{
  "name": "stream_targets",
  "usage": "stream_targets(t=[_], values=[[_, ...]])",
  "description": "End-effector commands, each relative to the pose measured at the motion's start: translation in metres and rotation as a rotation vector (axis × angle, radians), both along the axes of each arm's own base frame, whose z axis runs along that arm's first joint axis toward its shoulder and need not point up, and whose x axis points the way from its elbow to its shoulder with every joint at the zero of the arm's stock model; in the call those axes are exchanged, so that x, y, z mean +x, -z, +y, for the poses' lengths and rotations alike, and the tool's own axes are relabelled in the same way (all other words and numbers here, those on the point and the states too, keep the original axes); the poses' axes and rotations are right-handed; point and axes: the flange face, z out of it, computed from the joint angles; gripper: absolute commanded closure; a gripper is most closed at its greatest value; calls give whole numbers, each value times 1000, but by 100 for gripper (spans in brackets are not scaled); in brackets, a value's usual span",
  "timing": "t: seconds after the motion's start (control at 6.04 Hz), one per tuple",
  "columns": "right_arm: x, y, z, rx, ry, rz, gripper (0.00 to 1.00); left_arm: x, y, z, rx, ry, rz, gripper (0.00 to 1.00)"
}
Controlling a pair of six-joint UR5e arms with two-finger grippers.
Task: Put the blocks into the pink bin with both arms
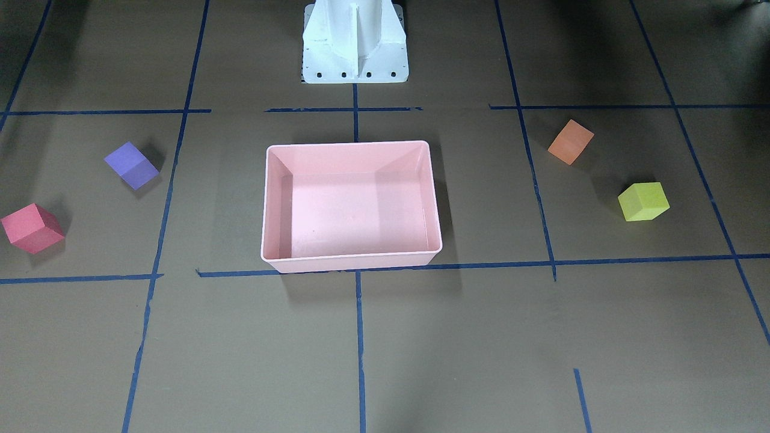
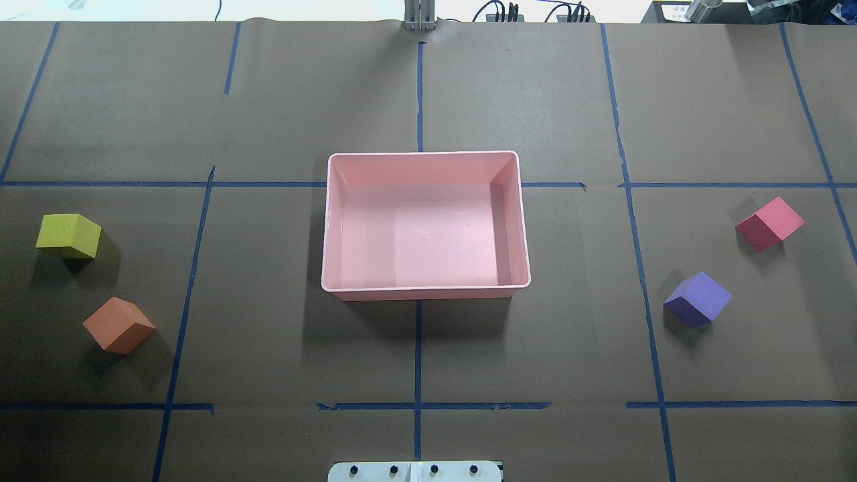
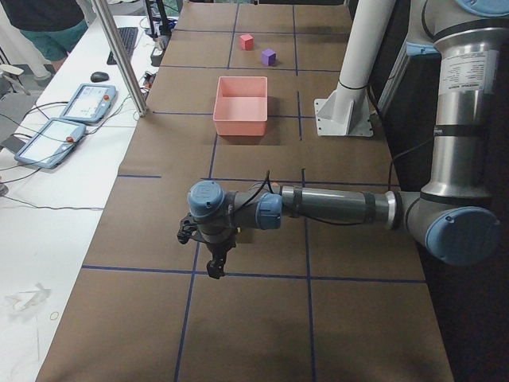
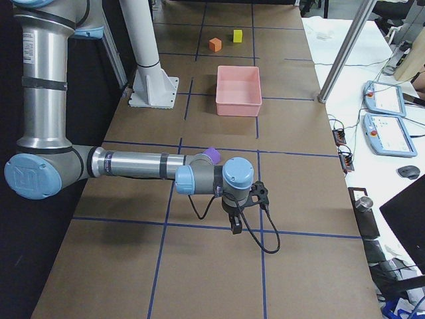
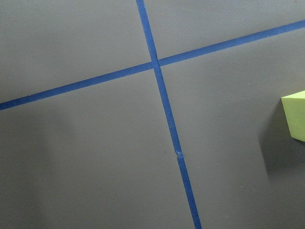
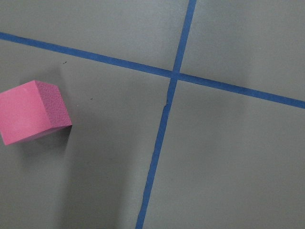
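The pink bin (image 1: 351, 263) (image 2: 425, 292) stands empty at the table's middle. On the robot's left side lie the orange block (image 2: 118, 325) (image 1: 570, 141) and the yellow-green block (image 2: 69, 235) (image 1: 643, 201). On its right side lie the purple block (image 2: 697, 298) (image 1: 132, 165) and the red block (image 2: 770, 223) (image 1: 32, 227). The left gripper (image 3: 213, 267) and the right gripper (image 4: 236, 226) show only in the side views, pointing down over the table's ends; both are open. The left wrist view catches the yellow-green block (image 5: 295, 114). The right wrist view shows the red block (image 6: 33, 112).
The white pedestal (image 1: 355, 42) (image 2: 415, 471) stands behind the bin on the robot's side. Blue tape lines grid the brown table cover. Teach pendants (image 3: 67, 119) (image 4: 385, 113) lie on the white side table, beside an aluminium post (image 3: 119, 56).
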Motion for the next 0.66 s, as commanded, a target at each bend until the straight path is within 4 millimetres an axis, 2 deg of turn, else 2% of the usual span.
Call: stream_targets(t=[0.0,0.33,0.5], values=[[-1,2,-1,8,3,-1,0,5,8,-4,11,-4,0,0],[-2,5,-3,29,5,-1,0,6,15,-5,28,-8,-8,0],[-4,5,-4,41,9,0,0,8,40,-23,93,-9,1,0]])
